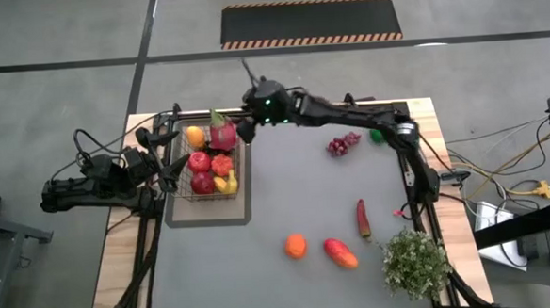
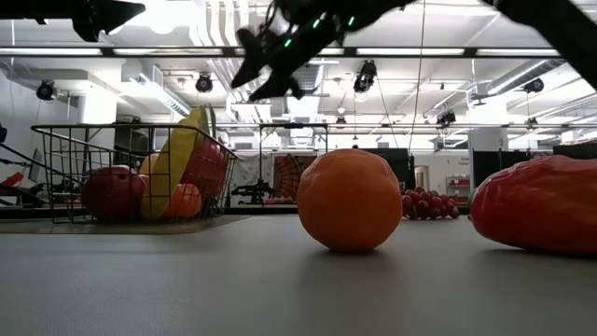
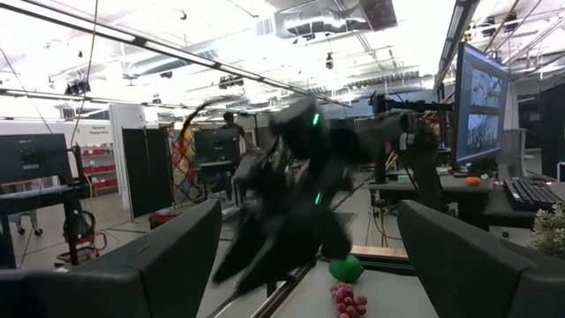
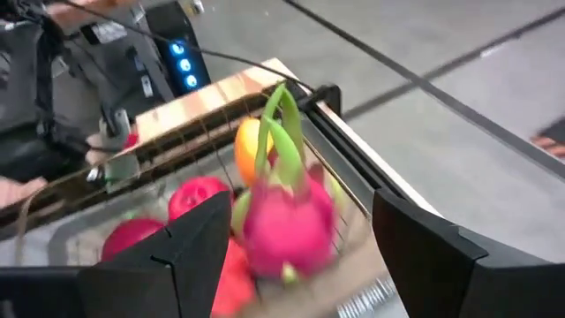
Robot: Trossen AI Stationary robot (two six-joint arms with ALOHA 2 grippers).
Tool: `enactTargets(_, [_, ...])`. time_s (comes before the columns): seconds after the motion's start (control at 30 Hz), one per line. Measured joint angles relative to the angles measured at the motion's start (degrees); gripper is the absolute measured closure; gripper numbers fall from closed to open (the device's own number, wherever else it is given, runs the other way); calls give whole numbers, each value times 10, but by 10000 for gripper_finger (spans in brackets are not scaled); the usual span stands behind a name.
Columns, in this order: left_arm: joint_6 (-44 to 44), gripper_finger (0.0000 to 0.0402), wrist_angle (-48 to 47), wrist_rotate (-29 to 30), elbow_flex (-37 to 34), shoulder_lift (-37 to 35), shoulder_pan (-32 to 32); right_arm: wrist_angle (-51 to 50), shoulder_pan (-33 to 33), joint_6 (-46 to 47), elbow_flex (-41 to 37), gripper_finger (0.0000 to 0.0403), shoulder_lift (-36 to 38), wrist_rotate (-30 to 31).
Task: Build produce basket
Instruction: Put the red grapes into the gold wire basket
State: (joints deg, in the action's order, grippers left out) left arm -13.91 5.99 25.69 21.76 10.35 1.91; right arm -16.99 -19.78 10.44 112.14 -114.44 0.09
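The wire basket [image 1: 176, 174] stands on a grey tray at the table's left. In it lie a pink dragon fruit [image 4: 287, 225] at the far right corner, an orange fruit [image 1: 195, 136], red apples [image 1: 199, 162] and a yellow banana [image 1: 228, 184]. My right gripper [image 1: 244, 127] hangs open above the basket's far right corner, well over the rim in the low view [image 2: 266, 63], holding nothing. My left gripper [image 3: 309, 225] waits open at the table's left edge beside the basket. On the table lie an orange [image 1: 296, 246], a mango [image 1: 341, 253], a chilli [image 1: 362, 218], grapes [image 1: 342, 145] and a lime [image 1: 376, 135].
A bushy potted plant [image 1: 416, 263] stands at the near right corner. The grey tray [image 1: 208, 217] shows under the basket. The right arm reaches across the table's far side above the grapes and the lime. Cables lie off the table's right edge.
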Motion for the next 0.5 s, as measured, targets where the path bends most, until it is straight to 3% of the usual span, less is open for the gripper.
enactTargets(0.1, [0,77,0,0,0,0,0,-103,-1,0,0,149,52,21])
enactTargets(0.3, [0,77,0,0,0,0,0,-326,-11,37,0,151,111,134])
enactTargets(0.5, [0,77,0,0,0,0,0,-557,-34,-67,-12,150,115,120])
